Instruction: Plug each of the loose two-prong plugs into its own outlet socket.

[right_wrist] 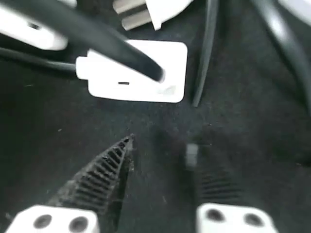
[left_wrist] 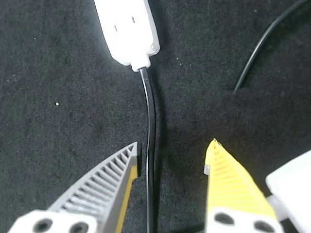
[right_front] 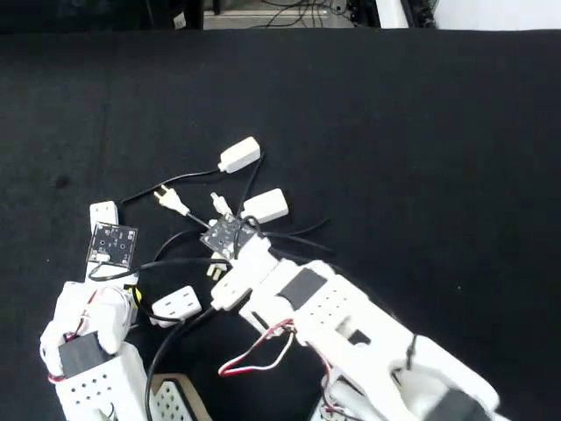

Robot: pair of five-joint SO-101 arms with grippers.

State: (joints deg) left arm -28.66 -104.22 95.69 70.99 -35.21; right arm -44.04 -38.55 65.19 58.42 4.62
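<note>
The left gripper (left_wrist: 174, 143) is open, astride a cord (left_wrist: 149, 121) whose socket (left_wrist: 127, 29) lies just ahead. Closing here would likely pinch the cord and drag that socket off. The right gripper (right_wrist: 160, 144), also open, faces another socket (right_wrist: 104, 80), with a plug (right_wrist: 160, 9) beyond it, and the tangled cords may snag. Five sockets and three plugs lie about.

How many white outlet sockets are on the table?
5: far socket, middle socket, left socket, two near sockets between left arm and right arm, which may hide more.
</note>
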